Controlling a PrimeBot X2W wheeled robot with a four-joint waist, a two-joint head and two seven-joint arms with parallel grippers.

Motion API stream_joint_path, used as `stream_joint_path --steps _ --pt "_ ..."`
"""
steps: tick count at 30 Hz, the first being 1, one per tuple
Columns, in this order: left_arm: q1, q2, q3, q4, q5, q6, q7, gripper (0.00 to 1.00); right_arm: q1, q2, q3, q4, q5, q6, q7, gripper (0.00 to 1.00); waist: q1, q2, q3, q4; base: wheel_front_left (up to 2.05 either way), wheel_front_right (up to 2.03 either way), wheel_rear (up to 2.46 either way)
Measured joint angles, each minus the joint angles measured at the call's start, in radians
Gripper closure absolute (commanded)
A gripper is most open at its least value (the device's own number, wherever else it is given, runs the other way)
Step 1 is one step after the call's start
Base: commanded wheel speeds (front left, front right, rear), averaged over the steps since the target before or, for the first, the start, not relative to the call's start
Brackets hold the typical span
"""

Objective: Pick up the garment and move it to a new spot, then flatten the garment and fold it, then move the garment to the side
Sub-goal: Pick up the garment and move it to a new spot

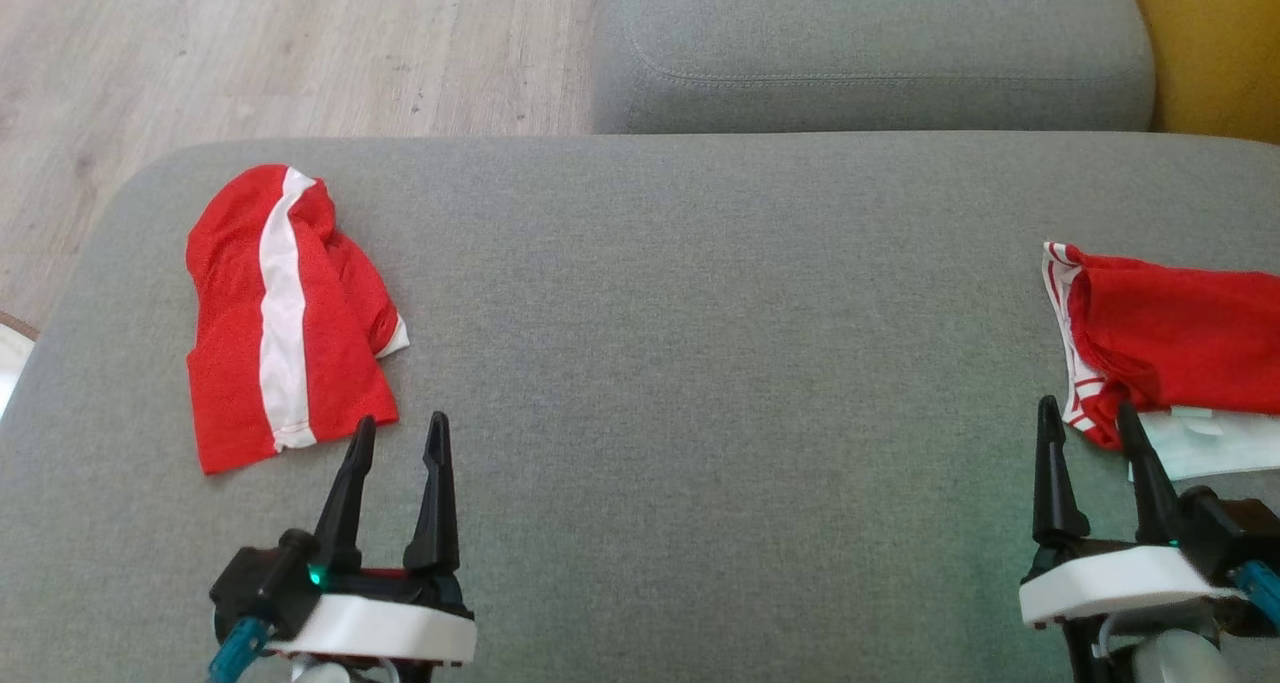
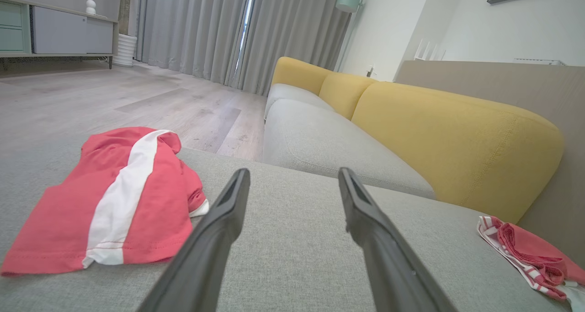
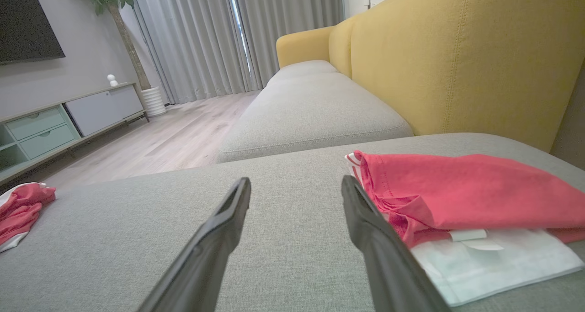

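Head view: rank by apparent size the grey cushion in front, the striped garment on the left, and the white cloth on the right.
1. grey cushion
2. striped garment
3. white cloth, partly under a red garment and cut by the frame edge: full size unsure.

- Soft, even daylight fills all 3 views; shadows on the grey seat cushion (image 1: 700, 363) are faint and diffuse
- Brightest spot is the gap between the curtains (image 2: 244, 29) in the left wrist view, slightly blown out
- Head view is a little soft and grainy; a green LED (image 1: 314, 575) on the left gripper (image 1: 402, 420) glows
- Both wrist views bow straight lines toward their edges, and the near fingers (image 2: 215, 239) are blurred, out of focus
- The red garment (image 2: 114, 198) reads washed-out pink in the wrist views, deeper red from the head
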Motion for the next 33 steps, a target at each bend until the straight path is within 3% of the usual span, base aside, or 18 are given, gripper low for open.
stream_joint_path --steps 15,33 --pt "0.0 0.0 0.002 0.0 0.0 0.0 0.0 0.0 0.0 0.0 0.027 -0.001 0.014 0.0 0.0 0.0 0.0 0.0 -0.002 0.034 0.0 0.0 0.0" --pt "0.001 0.0 0.066 0.002 0.027 0.0 0.0 0.0 0.002 0.0 0.194 0.025 0.067 0.0 0.0 0.0 0.0 0.0 -0.029 0.273 0.0 0.0 0.0"
